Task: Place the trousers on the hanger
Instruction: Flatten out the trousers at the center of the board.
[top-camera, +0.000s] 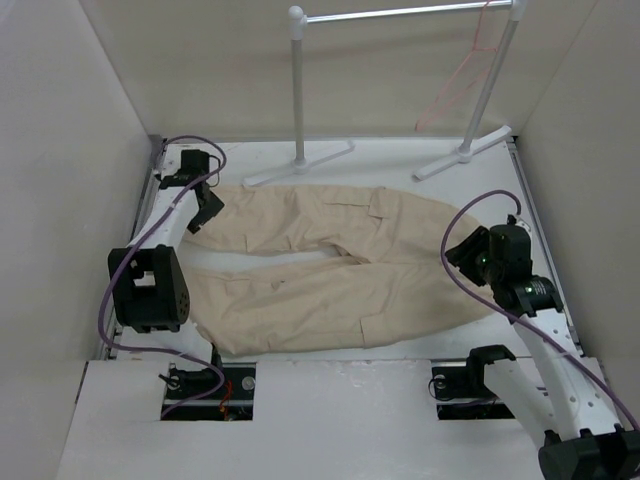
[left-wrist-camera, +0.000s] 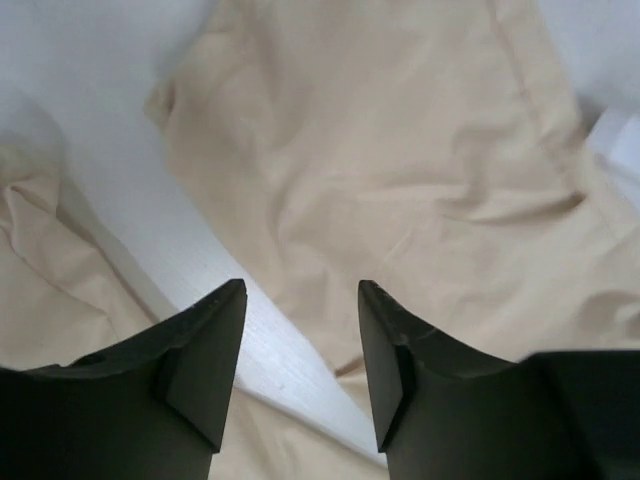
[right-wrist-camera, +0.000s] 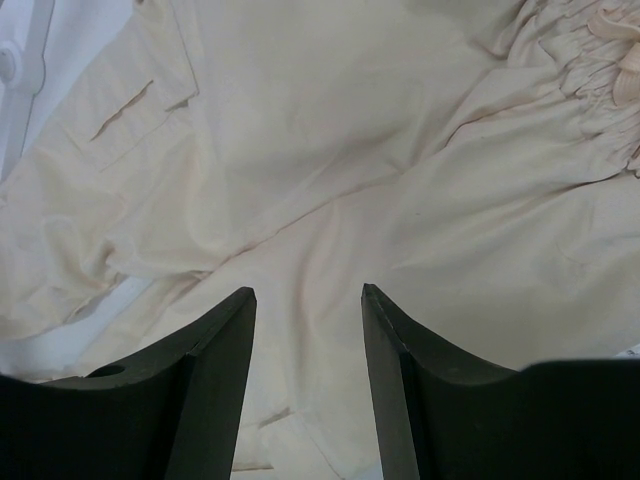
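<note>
The beige trousers (top-camera: 330, 270) lie spread flat on the white table, legs pointing left and waist to the right. My left gripper (top-camera: 205, 215) hovers open over the far leg near its cuff. In the left wrist view its jaws (left-wrist-camera: 302, 290) stand apart with nothing between them, above the strip of bare table between the two legs (left-wrist-camera: 400, 150). My right gripper (top-camera: 457, 255) is open over the waist end. In the right wrist view it (right-wrist-camera: 308, 292) is empty above the cloth (right-wrist-camera: 350, 150), with the gathered waistband (right-wrist-camera: 590, 60) at the upper right. The pink hanger (top-camera: 455, 85) hangs on the rack's bar.
A white pipe rack (top-camera: 298, 90) stands at the back of the table, its feet (top-camera: 300, 165) just beyond the trousers. Pale walls close in the left, right and back sides. A flap pocket (right-wrist-camera: 130, 100) shows in the right wrist view.
</note>
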